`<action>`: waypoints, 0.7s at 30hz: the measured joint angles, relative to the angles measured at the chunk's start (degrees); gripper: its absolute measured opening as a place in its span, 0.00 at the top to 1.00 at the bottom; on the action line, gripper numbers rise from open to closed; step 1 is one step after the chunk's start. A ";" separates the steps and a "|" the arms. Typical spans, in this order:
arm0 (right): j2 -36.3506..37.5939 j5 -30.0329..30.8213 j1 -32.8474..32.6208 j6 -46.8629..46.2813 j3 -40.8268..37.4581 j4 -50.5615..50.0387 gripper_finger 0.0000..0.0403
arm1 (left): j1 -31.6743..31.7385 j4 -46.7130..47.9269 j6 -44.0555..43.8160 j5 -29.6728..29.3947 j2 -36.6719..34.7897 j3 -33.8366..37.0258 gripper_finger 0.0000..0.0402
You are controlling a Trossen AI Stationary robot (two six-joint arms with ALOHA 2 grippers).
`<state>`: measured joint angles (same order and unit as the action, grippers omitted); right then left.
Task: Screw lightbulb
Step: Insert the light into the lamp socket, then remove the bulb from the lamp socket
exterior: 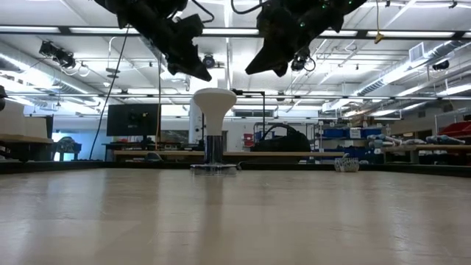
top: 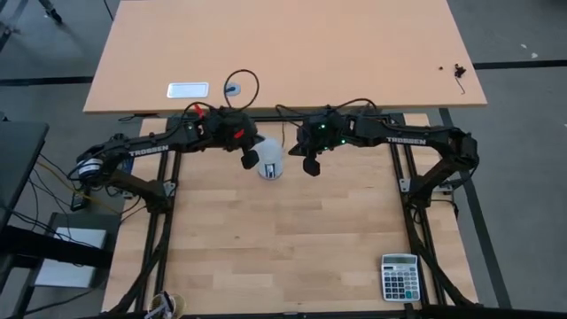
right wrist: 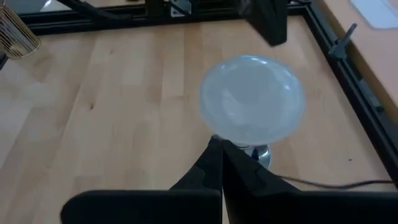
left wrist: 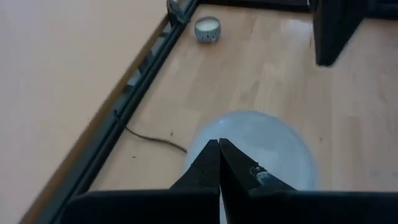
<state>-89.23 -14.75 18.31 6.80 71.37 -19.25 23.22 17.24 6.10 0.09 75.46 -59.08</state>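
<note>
Bare wooden tabletop [exterior: 235,221] fills the foreground of the low view; beyond it the lightbulb [exterior: 214,103] stands upright, wide head up, neck seated in a grey socket [exterior: 214,165] on the table. From above, the lightbulb [top: 270,158] sits near the table's twelve-o'clock edge, roughly centred, flanked by both arms. Left gripper [top: 250,159] hangs just at the bulb's nine o'clock, raised above head height; its wrist view shows the fingers [left wrist: 208,168] pressed together, holding nothing, the bulb head directly below. Right gripper [top: 311,165] hovers at the bulb's three o'clock, also raised, fingers [right wrist: 214,163] likewise closed tight and empty. A thin black cord [left wrist: 152,138] trails from the socket toward the table frame. A calculator [top: 400,277] lies well apart, toward five o'clock; a small round puck [left wrist: 207,28] rests by the frame rail. Judgement: bulb looks seated, though thread depth cannot be told. Risks: a closed gripper descending would strike the smooth head and tip the light socket; both arms converging could collide; a twist might drag the unanchored socket and wind the cord.
</note>
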 joint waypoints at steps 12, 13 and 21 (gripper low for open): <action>-0.52 3.57 -6.46 -4.20 -8.02 7.24 0.99 | -1.53 0.11 -0.30 1.74 -2.26 -0.18 1.00; -0.52 4.07 -7.24 -5.25 -9.04 8.64 0.99 | -1.67 0.71 -0.30 1.74 -2.67 -0.18 1.00; -0.54 13.06 -13.09 -12.40 -17.06 24.53 0.99 | -3.29 1.98 -0.32 1.80 -3.23 -0.23 1.00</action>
<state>-89.78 -1.69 5.22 -5.59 54.32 5.28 19.94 19.22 5.78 1.88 72.23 -59.31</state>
